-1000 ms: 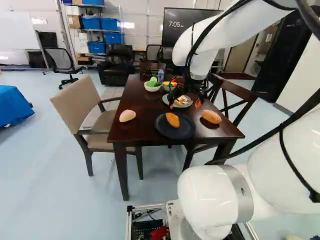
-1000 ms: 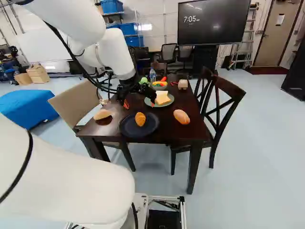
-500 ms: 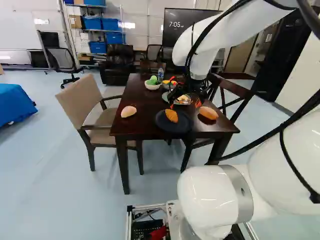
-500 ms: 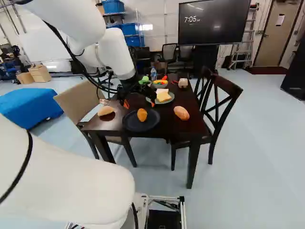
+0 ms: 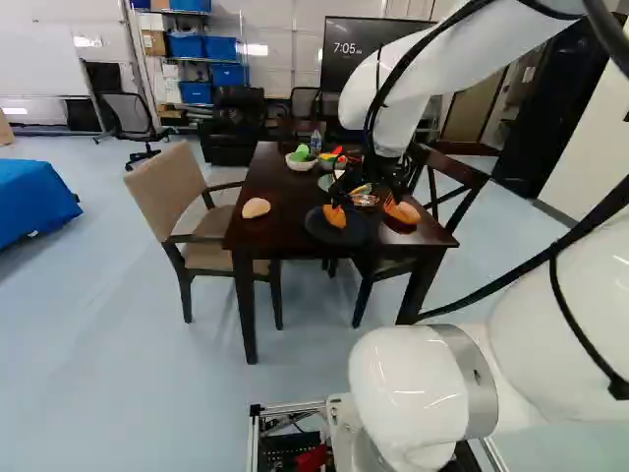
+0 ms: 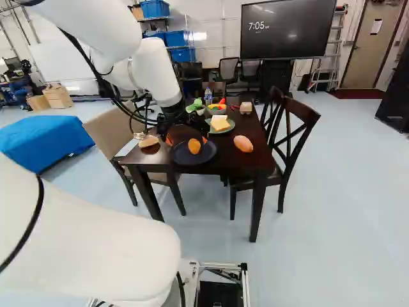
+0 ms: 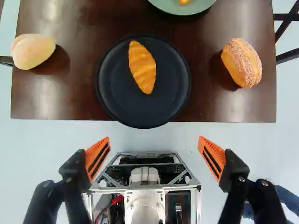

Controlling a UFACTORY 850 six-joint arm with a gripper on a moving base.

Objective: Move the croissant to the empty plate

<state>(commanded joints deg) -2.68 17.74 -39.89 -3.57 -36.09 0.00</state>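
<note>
My gripper [image 6: 186, 137] hangs low by the dark table's near end in the right base view. Seen in the wrist view, my gripper [image 7: 154, 142] stands wide open with nothing between its orange pads. Ahead of it, the golden croissant [image 7: 142, 67] lies on a round black plate [image 7: 112, 98], close to the table's front edge. Farther ahead is a green plate [image 7: 191, 8], only partly in that view; the right base view shows bread and a yellow slice on this green plate [image 6: 229, 128]. I see no bare plate.
A pale roll [image 7: 32, 50] and a sugar-dusted roll [image 7: 243, 63] flank the black plate on the table [image 7: 79, 109]. Bowls of vegetables [image 5: 300, 160], a bottle [image 6: 208, 96] and a small box [image 6: 246, 107] stand farther back. An upholstered chair [image 5: 169, 187] and a wooden chair [image 6: 291, 137] stand alongside.
The base has moved backward, so the table now looks farther off and the gripper stands nearer its front edge. The arm keeps its pose against its lowest joint. The croissant stays on the black plate.
</note>
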